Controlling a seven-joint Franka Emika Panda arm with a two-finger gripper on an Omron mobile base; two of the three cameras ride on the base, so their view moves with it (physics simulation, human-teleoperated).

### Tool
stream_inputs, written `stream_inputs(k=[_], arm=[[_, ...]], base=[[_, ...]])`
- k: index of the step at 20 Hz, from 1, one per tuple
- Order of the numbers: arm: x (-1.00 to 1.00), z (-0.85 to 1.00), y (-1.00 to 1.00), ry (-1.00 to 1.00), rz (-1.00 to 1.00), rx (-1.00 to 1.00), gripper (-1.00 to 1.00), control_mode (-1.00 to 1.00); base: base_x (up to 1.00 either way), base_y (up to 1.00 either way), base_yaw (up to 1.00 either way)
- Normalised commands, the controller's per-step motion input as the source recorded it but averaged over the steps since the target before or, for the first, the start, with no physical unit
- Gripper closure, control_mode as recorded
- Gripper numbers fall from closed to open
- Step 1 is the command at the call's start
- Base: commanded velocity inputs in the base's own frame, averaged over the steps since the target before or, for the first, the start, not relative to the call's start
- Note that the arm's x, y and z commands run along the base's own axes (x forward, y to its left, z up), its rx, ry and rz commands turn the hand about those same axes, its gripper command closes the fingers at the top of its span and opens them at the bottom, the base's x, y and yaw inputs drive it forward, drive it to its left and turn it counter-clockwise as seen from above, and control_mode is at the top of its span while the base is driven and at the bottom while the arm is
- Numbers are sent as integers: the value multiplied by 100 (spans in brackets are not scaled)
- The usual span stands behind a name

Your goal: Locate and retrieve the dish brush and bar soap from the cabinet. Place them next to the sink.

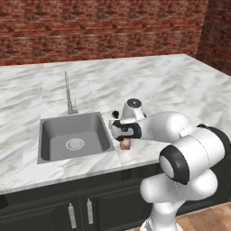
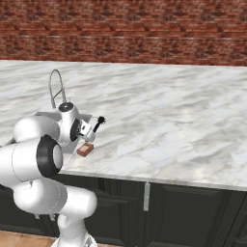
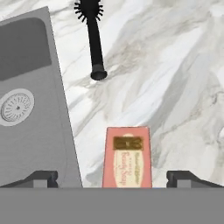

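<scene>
The fingers (image 3: 112,178) stand spread wide, the bar soap (image 3: 127,157) lying loose below them on the marble desk (image 3: 175,65), just beside the sink (image 3: 30,109). The dish brush (image 3: 93,35) lies nearby. A careless lift could nudge the soap into the basin.

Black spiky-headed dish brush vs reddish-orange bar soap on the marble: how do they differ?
Colour: the black spiky-headed dish brush is all black; the reddish-orange bar soap has a paler labelled face.
Shape: the brush is a thin handle with a round bristle head; the soap is a flat rectangular block.
Position: the soap lies below the open gripper's fingertips; the brush lies farther off.
Shared: both lie on the marble beside the grey metal sink.
</scene>
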Motion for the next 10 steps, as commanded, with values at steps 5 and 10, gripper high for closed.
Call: stream_inputs(k=[5, 10], arm=[[-13, 45, -27, 3, 24, -14, -100, -100], [-42, 44, -4, 5, 26, -23, -100, -100]], base=[[0, 0, 0], [0, 0, 0]])
